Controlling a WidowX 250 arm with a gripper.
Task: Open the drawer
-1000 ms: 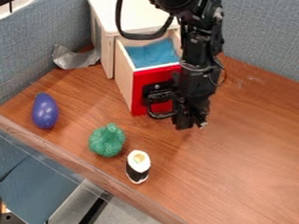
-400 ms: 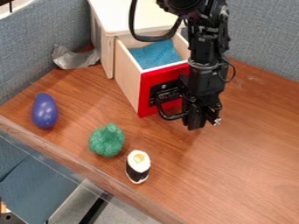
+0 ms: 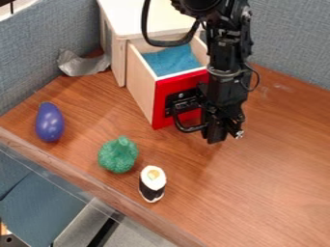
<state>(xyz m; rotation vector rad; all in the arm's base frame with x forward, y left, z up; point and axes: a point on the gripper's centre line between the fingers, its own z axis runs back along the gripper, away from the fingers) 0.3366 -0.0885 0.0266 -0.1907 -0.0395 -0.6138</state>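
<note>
While the drawer (image 3: 169,88) stands open, jutting from the pale wooden cabinet (image 3: 122,17) with its blue lining (image 3: 171,60) on view, the black gripper (image 3: 223,132) hangs down at the right-hand end of its red front. The curved black handle (image 3: 187,128) sticks out from that front and runs up against the gripper in the view, though whether the two touch, and whether the jaws are apart, together or clamped on the handle, I cannot tell. On the wood-grained tabletop (image 3: 277,169), a purple toy eggplant (image 3: 49,122) lies toward the left edge, green toy broccoli (image 3: 118,154) sits nearer the middle, and a toy sushi roll (image 3: 153,184) stands on end near it. A crumpled gray sheet (image 3: 84,63) lies just beside the cabinet.
</note>
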